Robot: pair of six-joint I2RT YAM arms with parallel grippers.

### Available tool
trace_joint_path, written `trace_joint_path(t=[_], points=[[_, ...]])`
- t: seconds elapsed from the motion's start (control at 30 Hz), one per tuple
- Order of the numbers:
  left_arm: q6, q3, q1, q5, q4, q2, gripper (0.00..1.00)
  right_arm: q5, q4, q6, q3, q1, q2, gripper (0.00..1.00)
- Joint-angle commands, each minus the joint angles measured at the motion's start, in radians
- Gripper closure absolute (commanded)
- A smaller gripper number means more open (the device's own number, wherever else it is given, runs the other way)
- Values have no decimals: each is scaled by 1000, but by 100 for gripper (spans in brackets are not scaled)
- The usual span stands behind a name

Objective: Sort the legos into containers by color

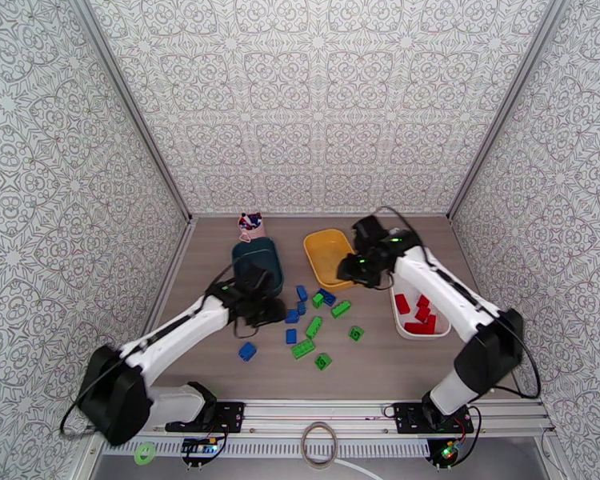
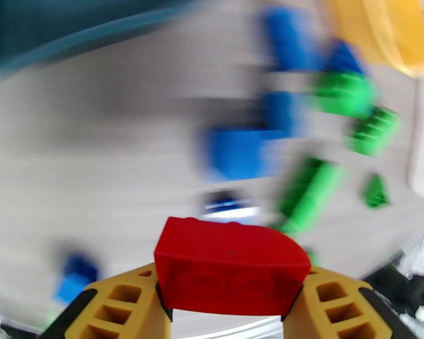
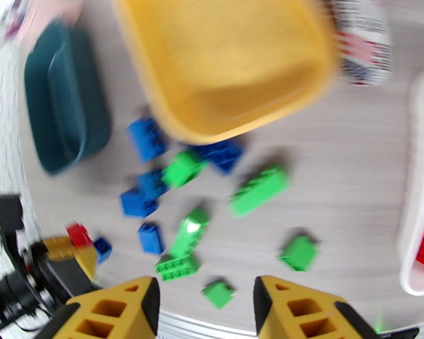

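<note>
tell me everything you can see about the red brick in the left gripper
The red brick is glossy plastic, wider than tall, with one top corner rounded and faint round hollows on its near face. It sits level, clamped at both ends by the left gripper's yellow fingers; nothing else seems to touch it. It is left of the loose pile, beside blue bricks, just before the teal bin.

A robotics lab test cell: a wood-grain table [image 1: 396, 370] is boxed in on the left, right and far sides by grey ornament-printed panels [image 1: 324, 98] set in aluminium posts [image 1: 132, 106]. Along the near edge an aluminium rail [image 1: 316, 410] carries the left arm [image 1: 172, 338] and right arm [image 1: 452, 298], with a cable coil [image 1: 320, 446] and a green tape roll [image 1: 146, 453] just in front of it.
</note>
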Motion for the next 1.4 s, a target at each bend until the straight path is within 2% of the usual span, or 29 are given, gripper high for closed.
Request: trace_joint_path(t=[0.0, 0.2, 0.37, 0.63, 0.73, 0.87, 0.97, 1.2, 1.37], points=[[8, 140, -75, 133, 121, 131, 55, -6, -34, -31, -67, -110, -94, 49], [59, 485, -170, 280, 121, 427, 56, -44, -90, -89, -152, -327, -215, 49], [24, 749, -225, 401, 150, 644, 56, -80, -141, -140, -162, -472, -267, 49], [-30, 1246, -313, 514, 102, 983, 55, -98, -193, -161, -162, -560, -313, 49], [-58, 1376, -332, 532, 85, 1080, 49, -98, -209, -167, -166, -582, -330, 48], [-99, 1434, -334, 530, 110, 1131, 27, -89, -248, -191, -149, -609, -346, 46], [-113, 1433, -328, 526, 142, 1125, 18, -76, -276, -217, -134, -618, -358, 44], [-67, 1400, -306, 485, 106, 1058, 18, -107, -262, -212, -149, -619, -383, 43], [15, 1324, -293, 353, 17, 933, 17, -174, -222, -192, -175, -619, -394, 44]])
